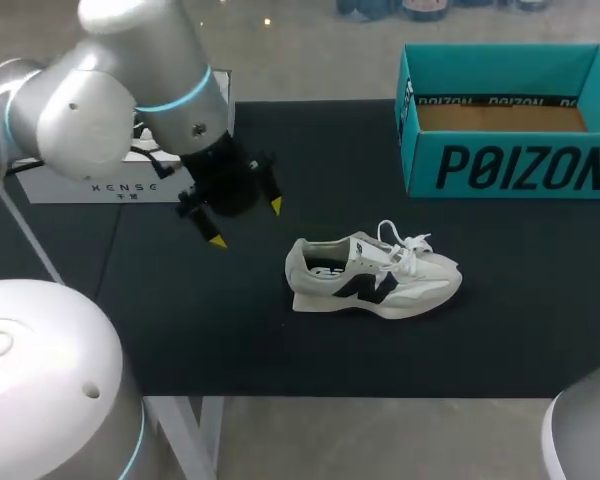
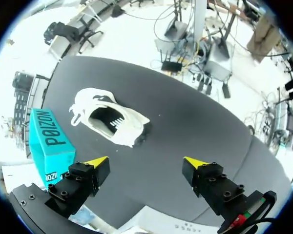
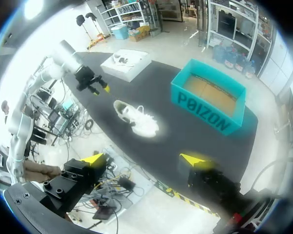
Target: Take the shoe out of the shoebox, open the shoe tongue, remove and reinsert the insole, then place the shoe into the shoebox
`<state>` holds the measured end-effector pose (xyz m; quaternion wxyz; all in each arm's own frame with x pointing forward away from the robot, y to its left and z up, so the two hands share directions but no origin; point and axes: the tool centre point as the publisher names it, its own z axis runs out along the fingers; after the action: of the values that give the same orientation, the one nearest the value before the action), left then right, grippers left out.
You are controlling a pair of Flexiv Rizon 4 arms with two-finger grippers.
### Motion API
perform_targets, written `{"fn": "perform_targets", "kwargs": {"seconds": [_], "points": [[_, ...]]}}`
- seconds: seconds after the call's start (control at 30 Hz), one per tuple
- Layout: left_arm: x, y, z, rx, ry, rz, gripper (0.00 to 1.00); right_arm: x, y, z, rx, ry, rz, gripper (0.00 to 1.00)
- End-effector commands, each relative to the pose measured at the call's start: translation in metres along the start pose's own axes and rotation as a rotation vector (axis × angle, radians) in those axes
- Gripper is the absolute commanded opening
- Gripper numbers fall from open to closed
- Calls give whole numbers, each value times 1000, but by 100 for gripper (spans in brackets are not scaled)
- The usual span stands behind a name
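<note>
Resting on the black tabletop [image 1: 180,330], the shoe [image 1: 370,280] lies outside the shoebox [image 1: 510,165]; left fingers [image 1: 217,239] hover apart near its heel; right fingers [image 3: 94,159] apart.

We record the surface [image 1: 220,330] as matt black cloth. The shoe [image 1: 375,277] is pale fabric, matt. The shoebox [image 1: 510,165] is teal card, brown only on the inside bottom. The left arm [image 1: 110,90] has a smooth, glossy shell.
</note>
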<state>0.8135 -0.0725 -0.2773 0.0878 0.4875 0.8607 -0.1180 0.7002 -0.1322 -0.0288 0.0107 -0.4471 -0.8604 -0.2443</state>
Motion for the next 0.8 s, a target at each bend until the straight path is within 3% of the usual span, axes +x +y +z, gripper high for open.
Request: {"fn": "perform_targets", "kwargs": {"seconds": [0.03, 0.17, 0.2, 0.8], "points": [[36, 3, -9, 37, -169, -100, 100, -1, 3, -1, 7, 2, 1, 100], [48, 6, -16, 73, -186, -204, 100, -1, 3, -1, 7, 2, 1, 100], [50, 8, -15, 39, -85, -226, 100, -1, 3, -1, 7, 2, 1, 100], [50, 9, -14, 33, -93, -188, 100, -1, 3, -1, 7, 2, 1, 100]]}}
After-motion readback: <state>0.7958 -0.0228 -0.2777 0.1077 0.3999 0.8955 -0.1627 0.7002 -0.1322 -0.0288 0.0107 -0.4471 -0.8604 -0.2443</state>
